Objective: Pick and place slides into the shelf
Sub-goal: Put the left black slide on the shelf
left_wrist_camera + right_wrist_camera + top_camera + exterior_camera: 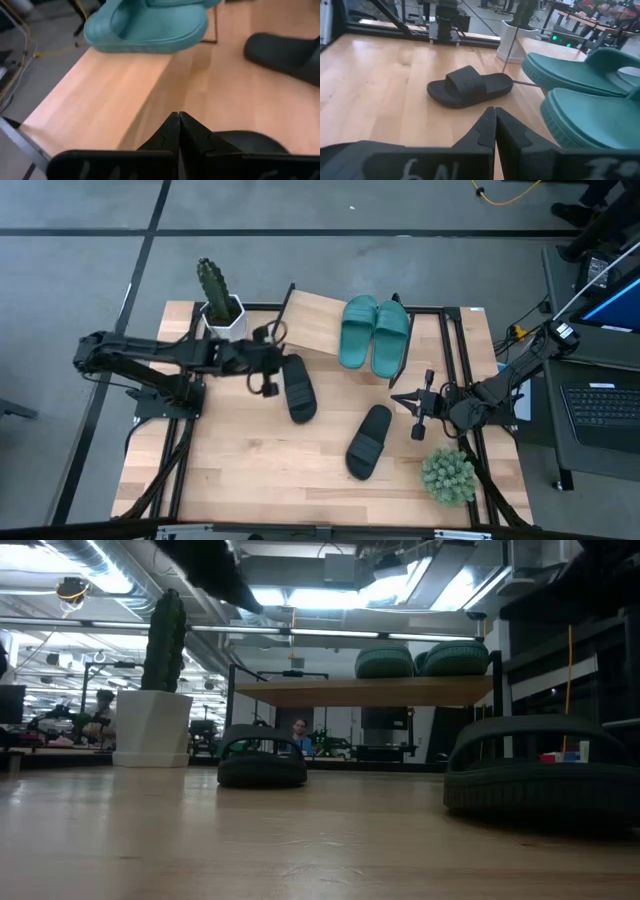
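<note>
Two teal slides lie side by side, soles down, on the raised shelf board. One black slide rests sole down on the table in front of the shelf, and the other lies nearer the front edge. My left gripper is shut and hovers by the first black slide's far end, next to the shelf board. My right gripper is shut at the table's right, pointing left toward the first black slide.
A cactus in a white pot stands at the shelf's left. A small green plant sits at the table's near right corner. Black frame bars run along the right side. Bare tabletop lies at the near left.
</note>
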Controlling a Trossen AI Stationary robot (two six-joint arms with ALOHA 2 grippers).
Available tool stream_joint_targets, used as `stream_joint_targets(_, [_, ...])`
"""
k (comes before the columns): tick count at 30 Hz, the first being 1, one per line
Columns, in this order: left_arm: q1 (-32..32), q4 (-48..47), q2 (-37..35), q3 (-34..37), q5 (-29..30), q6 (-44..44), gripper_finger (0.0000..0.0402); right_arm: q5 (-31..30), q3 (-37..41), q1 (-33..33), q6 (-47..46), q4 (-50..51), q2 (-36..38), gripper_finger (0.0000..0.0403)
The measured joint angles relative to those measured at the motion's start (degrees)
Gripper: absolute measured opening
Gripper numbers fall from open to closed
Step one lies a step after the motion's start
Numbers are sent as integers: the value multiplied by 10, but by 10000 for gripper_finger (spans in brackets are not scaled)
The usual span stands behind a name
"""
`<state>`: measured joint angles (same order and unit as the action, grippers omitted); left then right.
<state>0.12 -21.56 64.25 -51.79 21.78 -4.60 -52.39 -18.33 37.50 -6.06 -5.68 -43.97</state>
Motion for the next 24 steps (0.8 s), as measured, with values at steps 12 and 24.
stream_joint_targets(12, [-85, 97, -146, 194, -25, 27, 0, 52, 0, 0, -59, -27, -11, 11])
stream_joint_targets(24, [-133, 213, -174, 311, -90, 30, 0, 56, 0, 0, -96, -95, -98, 11])
